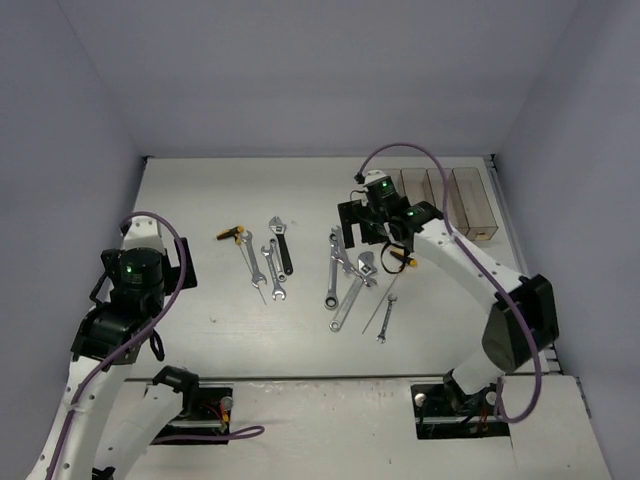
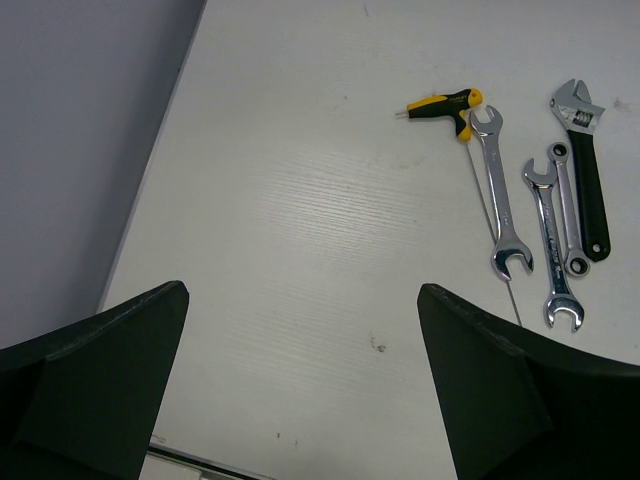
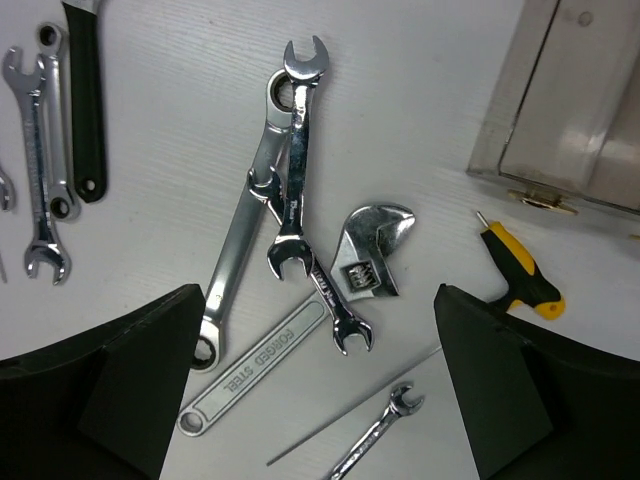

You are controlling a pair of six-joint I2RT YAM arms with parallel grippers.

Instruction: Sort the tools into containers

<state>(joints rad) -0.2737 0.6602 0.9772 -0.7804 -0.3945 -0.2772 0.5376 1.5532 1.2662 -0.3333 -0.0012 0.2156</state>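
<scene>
- Steel wrenches (image 3: 290,200) lie crossed in a heap beneath your right gripper (image 3: 318,295) — a pinch there may lift two together or drag the adjustable spanner (image 3: 370,250) aside.
- Containers (image 1: 465,200) stand in a row at the far right of the table (image 1: 200,200), just beyond the heap; they are narrow, so a long tool carried crosswise may catch a rim.
- Right arm reaches forward, wrist turned down over the heap, jaws wide apart, holding nothing.
- Left arm sits folded at near left; left gripper (image 2: 302,290) apart and empty — more tools (image 2: 548,225) lie ahead to its right.
</scene>
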